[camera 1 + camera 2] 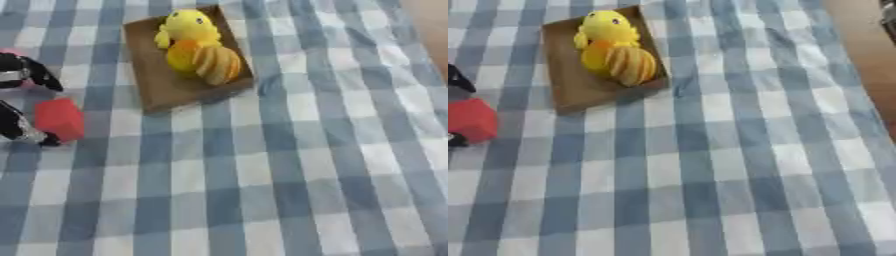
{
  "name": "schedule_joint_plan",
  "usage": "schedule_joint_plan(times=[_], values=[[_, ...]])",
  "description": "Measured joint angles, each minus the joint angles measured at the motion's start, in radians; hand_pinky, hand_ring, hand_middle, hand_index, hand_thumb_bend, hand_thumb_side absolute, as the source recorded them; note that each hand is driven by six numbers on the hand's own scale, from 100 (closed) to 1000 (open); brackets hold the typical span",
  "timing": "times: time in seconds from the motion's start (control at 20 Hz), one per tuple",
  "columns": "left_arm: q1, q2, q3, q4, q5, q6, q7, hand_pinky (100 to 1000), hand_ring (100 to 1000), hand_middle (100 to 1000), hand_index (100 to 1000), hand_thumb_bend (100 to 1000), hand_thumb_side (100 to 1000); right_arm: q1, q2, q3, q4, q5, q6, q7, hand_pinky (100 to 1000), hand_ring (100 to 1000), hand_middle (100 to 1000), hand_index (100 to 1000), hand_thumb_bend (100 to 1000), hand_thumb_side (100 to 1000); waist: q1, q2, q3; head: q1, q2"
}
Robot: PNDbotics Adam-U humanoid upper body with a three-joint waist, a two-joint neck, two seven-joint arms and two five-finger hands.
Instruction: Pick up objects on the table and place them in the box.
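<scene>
Red block (59, 119), soft-edged, between left hand's open fingers.

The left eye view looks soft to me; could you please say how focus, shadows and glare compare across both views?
Left eye view: soft throughout, yellow plush duck blurred, left hand smeared; faint shadow beside the brown cardboard box. Right eye view: equally soft, red block fuzzy-edged; even light, no glare.

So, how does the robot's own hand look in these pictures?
The left hand shows, at the left edge: glossy black fingers with a silver band near the joint. No cables or markings are visible. The right hand is barely in view, at the top right edge of the right eye view.
</scene>
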Motion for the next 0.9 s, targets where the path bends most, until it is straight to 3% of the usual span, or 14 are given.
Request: schedule_joint_plan(times=[0.45, 0.55, 0.8, 0.9], values=[[0.007, -0.006, 0.0, 0.012, 0.003, 0.01, 0.017, 842, 731, 594, 771, 548, 475, 0.01, 0.005, -0.001, 0.0, -0.003, 0.0, 0.0, 792, 754, 715, 813, 100, 636, -0.001, 0.001, 0.0, 0.0, 0.0], [0.007, -0.006, 0.0, 0.011, 0.011, 0.014, 0.026, 824, 694, 560, 726, 460, 480, 0.017, 0.005, -0.003, 0.0, -0.004, 0.001, 0.0, 792, 754, 715, 813, 100, 634, -0.001, 0.001, 0.0, 0.0, 0.0], [0.014, -0.006, -0.003, -0.004, 0.041, 0.012, 0.04, 793, 650, 523, 666, 253, 362, 0.021, 0.005, -0.006, 0.0, -0.006, 0.008, -0.005, 792, 753, 715, 814, 100, 636, -0.001, 0.001, 0.0, 0.0, 0.0], [0.017, -0.006, -0.003, -0.012, 0.051, 0.008, 0.039, 787, 639, 515, 647, 211, 333, 0.023, 0.005, -0.006, 0.0, -0.008, 0.01, -0.007, 792, 754, 716, 814, 100, 637, -0.001, 0.001, 0.0, 0.0, 0.0]])
